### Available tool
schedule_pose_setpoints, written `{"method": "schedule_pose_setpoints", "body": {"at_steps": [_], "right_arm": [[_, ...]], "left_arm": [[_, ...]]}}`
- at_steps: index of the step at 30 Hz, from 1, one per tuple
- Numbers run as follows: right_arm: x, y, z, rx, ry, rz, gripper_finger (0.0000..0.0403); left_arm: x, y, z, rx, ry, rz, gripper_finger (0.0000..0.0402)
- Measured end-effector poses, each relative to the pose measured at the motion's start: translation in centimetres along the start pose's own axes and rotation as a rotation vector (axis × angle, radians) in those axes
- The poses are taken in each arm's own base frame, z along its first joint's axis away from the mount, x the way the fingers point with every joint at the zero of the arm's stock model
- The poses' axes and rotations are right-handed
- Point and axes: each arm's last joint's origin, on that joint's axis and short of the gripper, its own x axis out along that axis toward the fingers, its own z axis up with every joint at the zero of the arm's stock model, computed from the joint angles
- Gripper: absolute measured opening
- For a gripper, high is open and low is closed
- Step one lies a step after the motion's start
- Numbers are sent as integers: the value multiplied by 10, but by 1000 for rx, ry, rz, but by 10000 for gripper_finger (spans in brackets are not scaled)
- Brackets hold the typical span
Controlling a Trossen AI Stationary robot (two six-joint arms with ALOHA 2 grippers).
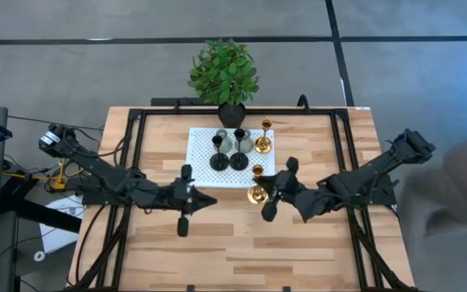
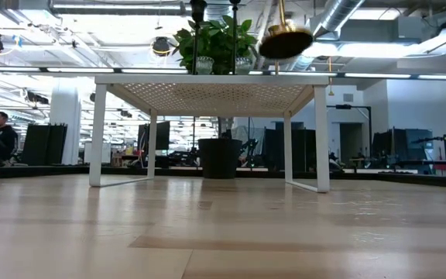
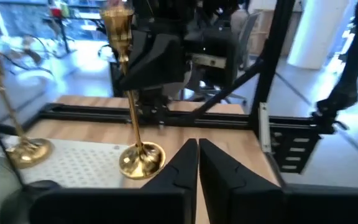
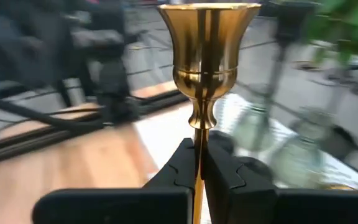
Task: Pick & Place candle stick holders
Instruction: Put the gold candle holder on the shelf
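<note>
On the white perforated platform point(image 1: 205, 139) stand two black holders point(image 1: 219, 156), two grey-green holders point(image 1: 246, 143) and one gold holder point(image 1: 263, 139). My right gripper point(image 1: 264, 186) is shut on the second gold holder point(image 1: 257, 185) by the platform's near right corner. In the low view that holder's round base point(image 2: 285, 40) shows tilted, above the platform's top. My left gripper point(image 1: 209, 200) is shut and empty over the table, near the platform's near edge. It points toward the held gold holder point(image 3: 132, 93). My right gripper pinches the gold holder's thin stem point(image 4: 199, 140) between its two fingers, below the cup point(image 4: 207, 43). The fingers come level from the table's right side and lie across the stem. The holder stands roughly upright in the hold, its base point(image 3: 140, 158) lifted clear of the table.
A green plant in a black pot point(image 1: 224, 75) stands at the table's far edge behind the platform. A black frame point(image 1: 136, 162) runs along the table's sides. Bare wood point(image 1: 233, 251) lies in front of both grippers.
</note>
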Motion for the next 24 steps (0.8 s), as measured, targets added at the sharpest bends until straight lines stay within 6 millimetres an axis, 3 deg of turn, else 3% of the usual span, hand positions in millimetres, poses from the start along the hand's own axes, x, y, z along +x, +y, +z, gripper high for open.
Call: {"method": "schedule_pose_setpoints", "body": {"at_steps": [10, 24], "right_arm": [[11, -6, -19, 51, -41, -273, 1], [32, -23, -15, 63, -87, -425, 0]], "left_arm": [[-7, -5, 1, 73, -7, 71, 7], [-7, -6, 1, 73, -6, 73, 5]]}}
